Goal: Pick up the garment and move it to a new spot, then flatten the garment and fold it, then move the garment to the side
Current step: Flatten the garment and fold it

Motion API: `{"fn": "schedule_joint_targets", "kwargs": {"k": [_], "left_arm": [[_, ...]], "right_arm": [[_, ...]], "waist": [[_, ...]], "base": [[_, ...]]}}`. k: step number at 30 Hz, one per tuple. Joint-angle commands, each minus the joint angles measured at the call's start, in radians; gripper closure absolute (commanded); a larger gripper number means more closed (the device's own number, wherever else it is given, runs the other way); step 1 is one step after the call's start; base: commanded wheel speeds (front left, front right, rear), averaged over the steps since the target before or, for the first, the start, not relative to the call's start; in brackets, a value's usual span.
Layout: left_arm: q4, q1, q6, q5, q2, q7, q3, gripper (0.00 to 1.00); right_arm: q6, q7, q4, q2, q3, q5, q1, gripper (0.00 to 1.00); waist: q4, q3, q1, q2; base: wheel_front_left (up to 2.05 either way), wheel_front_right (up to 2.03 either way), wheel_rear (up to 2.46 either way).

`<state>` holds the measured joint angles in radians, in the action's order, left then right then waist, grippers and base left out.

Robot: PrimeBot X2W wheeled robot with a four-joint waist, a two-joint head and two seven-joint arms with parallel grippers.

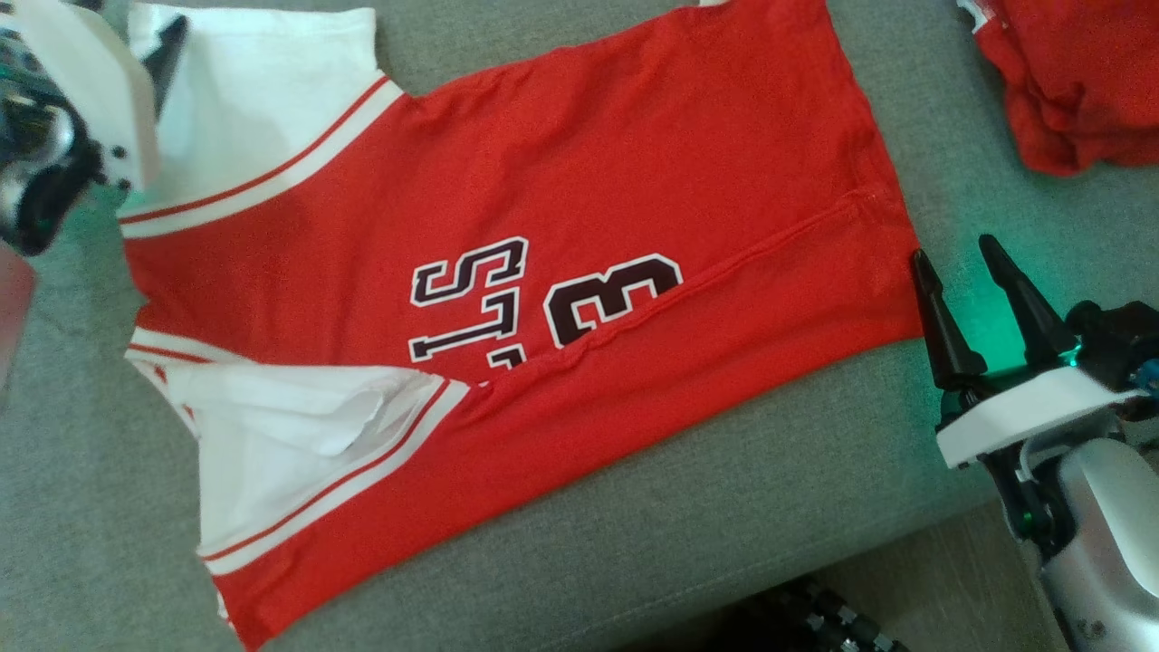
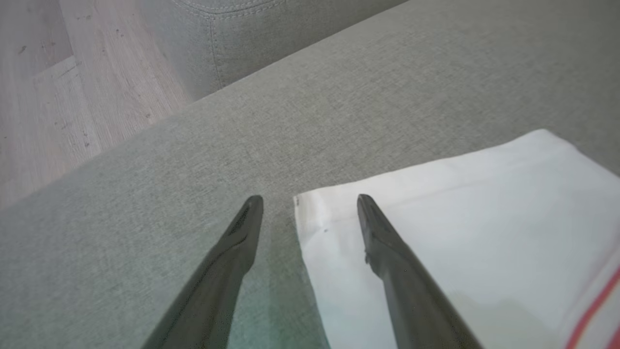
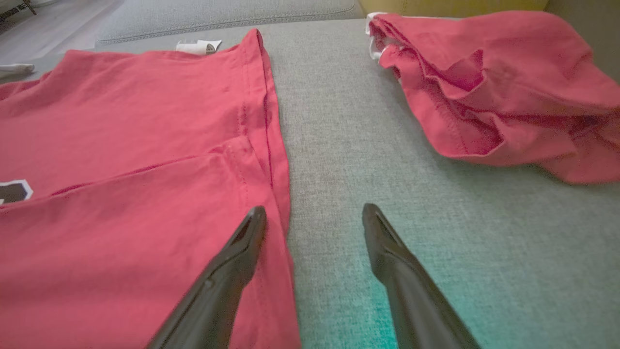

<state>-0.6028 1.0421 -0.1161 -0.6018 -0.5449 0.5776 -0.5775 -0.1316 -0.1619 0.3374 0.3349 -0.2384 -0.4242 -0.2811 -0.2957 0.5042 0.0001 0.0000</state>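
The shirt [image 1: 579, 181] lies spread flat on the grey couch [image 1: 742, 516], its near long edge turned in over the number, so I judge I am in the folding step. My left claw [image 2: 310, 198] is open, one finger over the white sleeve [image 2: 460, 218], the other over bare couch. My right claw [image 1: 955, 251] is open too, straddling the bottom hem [image 3: 271, 160] and holding nothing. A second red garment [image 1: 1077, 81] sits crumpled well apart. Next I likely need to pinch sleeve and hem at once and carry the far edge over, keeping both ends level so the fold lands straight.
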Motion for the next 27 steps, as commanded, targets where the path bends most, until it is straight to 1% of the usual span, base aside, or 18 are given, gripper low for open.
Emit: {"fn": "schedule_joint_targets", "kwargs": {"k": [1,6,7,8,9,10,12,13,14,16,20,24,27], "left_arm": [[0.003,0.064,0.0,0.015,-0.059,-0.013,0.046,0.0],[-0.06,0.084,0.007,0.021,-0.068,-0.006,0.042,0.0],[-0.067,0.084,0.006,0.015,-0.066,-0.003,0.042,0.11],[-0.072,0.082,0.004,0.005,-0.061,0.001,0.043,0.25],[-0.075,0.081,0.002,-0.001,-0.058,0.007,0.04,0.36],[-0.075,0.08,-0.001,-0.005,-0.056,0.012,0.034,0.51],[-0.073,0.078,-0.005,-0.023,-0.051,0.021,0.028,0.67],[-0.071,0.078,-0.007,-0.031,-0.049,0.027,0.023,0.71],[-0.068,0.077,-0.008,-0.037,-0.047,0.033,0.018,0.79],[-0.059,0.078,-0.011,-0.056,-0.043,0.045,0.008,1.0],[-0.037,0.09,-0.013,-0.071,-0.044,0.037,-0.004,1.0],[-0.018,0.111,-0.014,-0.068,-0.052,-0.025,-0.012,1.0],[0.006,0.124,-0.014,-0.084,-0.047,-0.064,-0.025,1.0]], "right_arm": [[0.001,-0.019,-0.014,0.037,-0.016,-0.013,-0.002,0.0],[0.001,-0.034,0.003,0.042,-0.025,-0.023,-0.008,0.0],[0.001,-0.036,0.006,0.042,-0.026,-0.024,-0.01,0.0],[0.001,-0.037,0.008,0.042,-0.026,-0.024,-0.011,0.0],[0.001,-0.039,0.01,0.042,-0.024,-0.024,-0.013,0.0],[0.001,-0.041,0.011,0.043,-0.023,-0.024,-0.014,0.0],[0.001,-0.043,0.014,0.044,-0.021,-0.025,-0.017,0.0],[0.001,-0.044,0.016,0.045,-0.021,-0.025,-0.019,0.0],[0.001,-0.044,0.017,0.046,-0.021,-0.025,-0.022,0.0],[0.001,-0.045,0.018,0.048,-0.019,-0.026,-0.027,0.0],[0.001,-0.044,0.02,0.053,-0.013,-0.024,-0.037,0.0],[0.001,-0.046,0.021,0.059,0.0,-0.017,-0.049,0.0],[0.001,-0.044,0.023,0.065,0.012,-0.013,-0.051,0.0]], "waist": [[-0.009,0.012,-0.0001,0.0],[-0.013,0.023,-0.0001,0.0],[-0.013,0.024,-0.0001,0.0],[-0.013,0.024,-0.0001,0.0],[-0.011,0.025,-0.0001,0.0],[-0.01,0.025,-0.0001,0.0],[-0.008,0.027,-0.0001,0.0],[-0.007,0.029,-0.0001,0.0],[-0.007,0.03,-0.0001,0.0],[-0.006,0.034,-0.0001,0.0],[-0.001,0.042,-0.0001,0.0],[0.011,0.038,-0.0001,0.0],[0.028,0.027,-0.0001,0.0]], "base": [[0.0,0.0,0.0],[0.0,0.0,0.0],[0.0,0.0,0.0],[0.0,0.0,0.0],[0.0,0.0,0.0],[0.0,0.0,0.0],[0.0,0.0,0.0],[0.0,0.0,0.0],[0.0,0.0,0.0],[0.0,0.0,0.0],[0.0,0.0,0.0],[0.0,0.0,0.0],[0.0,0.0,0.0]]}}
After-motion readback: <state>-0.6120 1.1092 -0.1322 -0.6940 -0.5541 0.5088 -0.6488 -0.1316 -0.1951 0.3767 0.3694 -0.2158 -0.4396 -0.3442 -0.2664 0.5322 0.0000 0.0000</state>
